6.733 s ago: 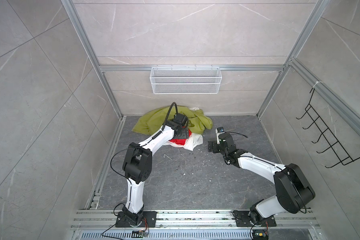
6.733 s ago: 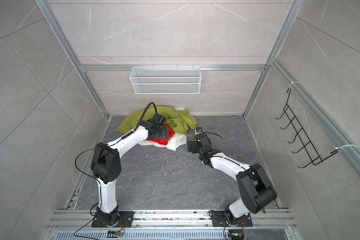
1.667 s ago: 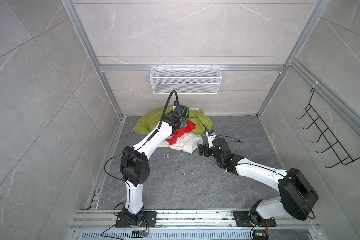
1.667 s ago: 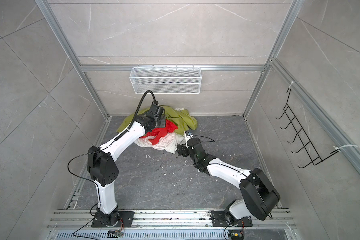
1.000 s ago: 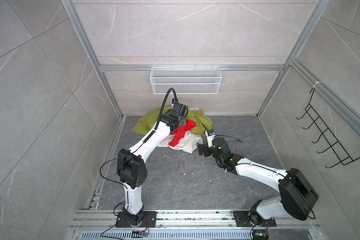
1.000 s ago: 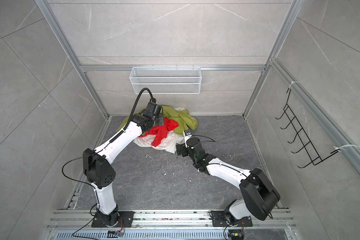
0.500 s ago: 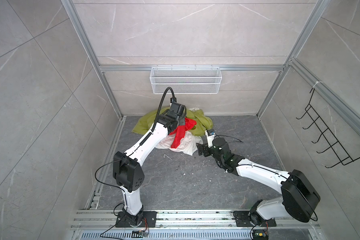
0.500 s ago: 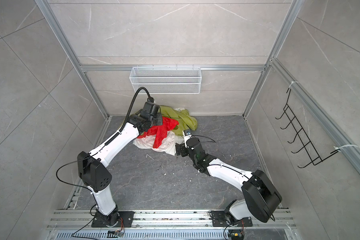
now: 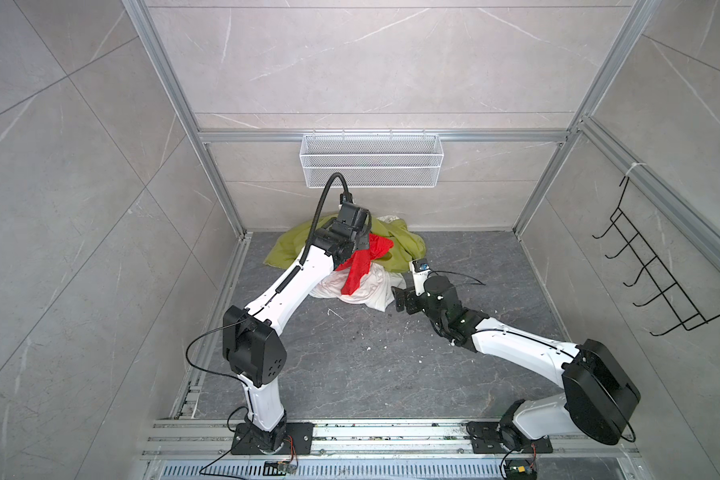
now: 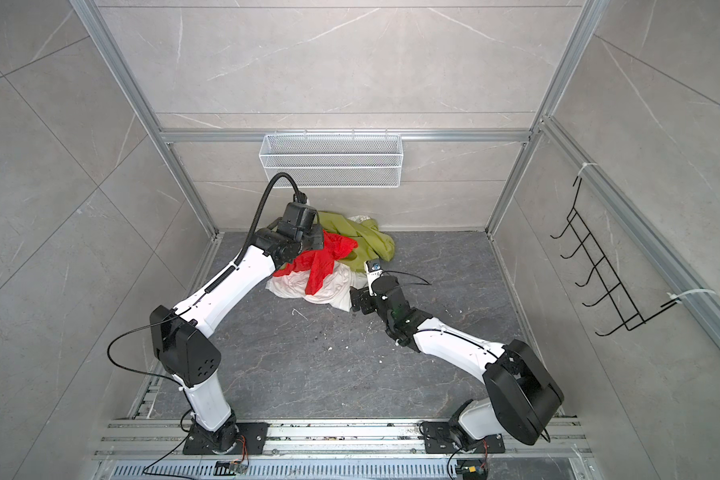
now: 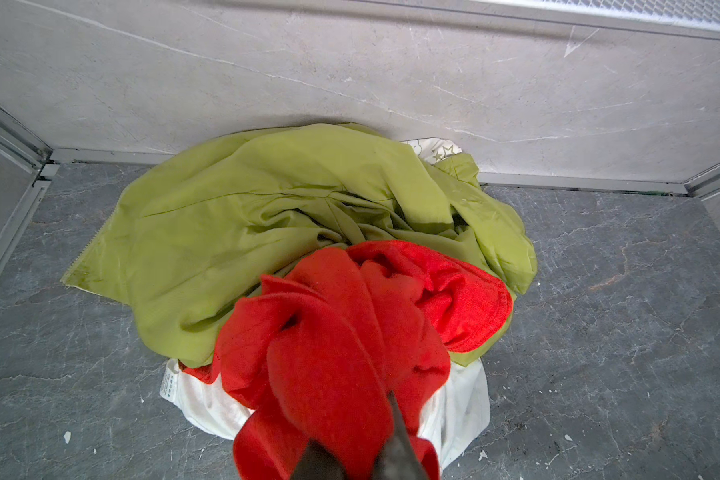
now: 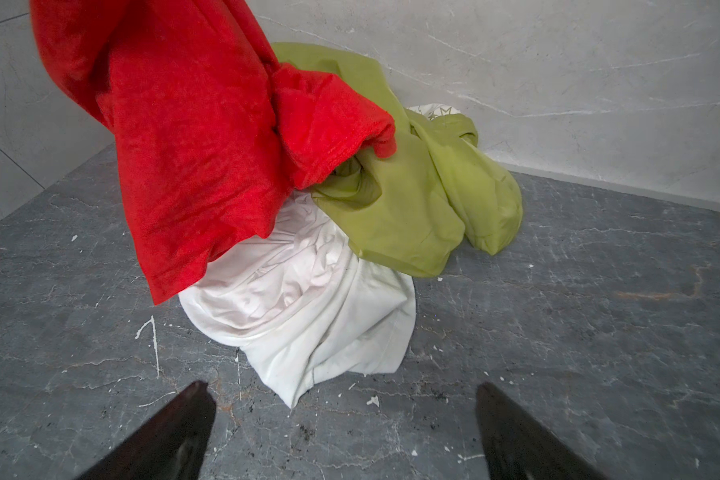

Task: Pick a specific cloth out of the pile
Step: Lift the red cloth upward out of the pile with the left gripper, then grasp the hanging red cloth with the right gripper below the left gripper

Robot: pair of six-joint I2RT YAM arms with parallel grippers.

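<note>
The red cloth (image 9: 360, 266) hangs from my left gripper (image 11: 358, 449), which is shut on a bunch of it above the pile. Its free end drapes down over the white cloth (image 9: 371, 289), and one corner still rests on the olive-green cloth (image 9: 406, 245). The same red cloth (image 10: 321, 266) shows in both top views, and the right wrist view has it (image 12: 192, 145) hanging at close range. My right gripper (image 12: 341, 388) stands open and empty well above the floor, a short way in front of the white cloth's (image 12: 308, 316) near corner.
The pile lies against the back wall, under a white wire basket (image 9: 371, 160). A black hook rack (image 9: 657, 274) hangs on the right wall. An aluminium frame post (image 9: 208, 166) and floor rail run along the left side. The grey floor (image 9: 371, 365) carries small white specks.
My left gripper has risen with the red cloth, pulling most of it up off the pile. The right arm has moved a little to the left and up.
</note>
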